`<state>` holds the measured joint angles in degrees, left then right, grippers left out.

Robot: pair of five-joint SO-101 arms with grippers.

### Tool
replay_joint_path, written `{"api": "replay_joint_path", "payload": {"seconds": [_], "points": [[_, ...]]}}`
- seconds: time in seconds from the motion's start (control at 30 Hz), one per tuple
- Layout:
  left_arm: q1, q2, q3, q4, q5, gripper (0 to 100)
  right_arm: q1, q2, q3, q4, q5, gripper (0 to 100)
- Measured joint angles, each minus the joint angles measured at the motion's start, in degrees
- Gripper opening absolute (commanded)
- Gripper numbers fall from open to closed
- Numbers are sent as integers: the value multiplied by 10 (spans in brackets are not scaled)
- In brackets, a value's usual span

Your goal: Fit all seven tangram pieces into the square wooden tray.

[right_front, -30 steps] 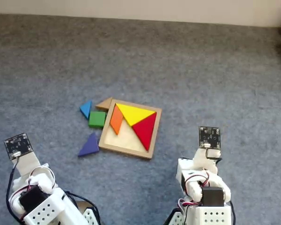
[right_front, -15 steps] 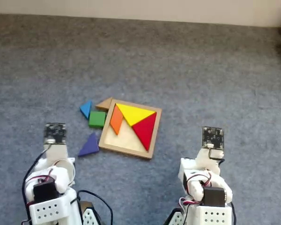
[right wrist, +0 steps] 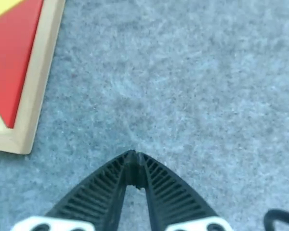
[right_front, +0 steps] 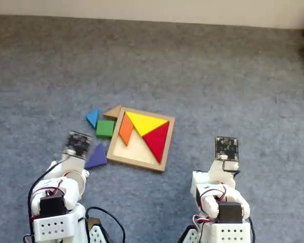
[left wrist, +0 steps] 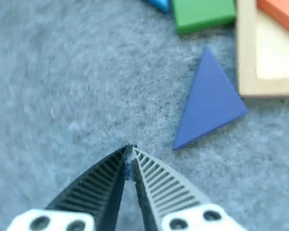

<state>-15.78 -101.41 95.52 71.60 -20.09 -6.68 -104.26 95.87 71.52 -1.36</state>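
Indigo triangle (left wrist: 209,102) lies near left fingers (left wrist: 103,180), which swung in.

Square wooden tray (right_front: 135,161): flat on the table, turned slightly askew. It holds an orange parallelogram (right_front: 125,129), a yellow triangle (right_front: 144,123) and a red triangle (right_front: 158,140), with pale floor showing at its near left. Outside, by its left edge: tan triangle (right_front: 114,111) touching the far corner, green square (right_front: 105,128) just beside, small light-blue triangle (right_front: 93,118) beyond it, indigo triangle (right_front: 97,157) near the near corner.
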Motion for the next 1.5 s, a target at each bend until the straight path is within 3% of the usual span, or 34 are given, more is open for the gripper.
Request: {"api": "replay_joint_path", "payload": {"seconds": [0.07,0.13,0.27,0.53,0.73,0.93,1.3,1.5], "points": [[2,0,-22,1,-73,11,0,0,0,0,0,10],[2,0,-57,10,-100,24,-1,-3,0,0,0,10],[17,0,-135,41,-98,82,-1,-3,0,0,0,10],[19,23,-181,47,-91,102,-1,-4,0,0,0,10],[20,178,-273,37,-53,221,-1,-6,0,0,0,10],[57,367,-368,22,-7,220,-1,-6,0,0,0,10],[82,611,-448,-140,14,220,-1,-6,0,0,0,10],[120,753,-498,-171,37,223,-1,-6,0,0,0,10]]}}
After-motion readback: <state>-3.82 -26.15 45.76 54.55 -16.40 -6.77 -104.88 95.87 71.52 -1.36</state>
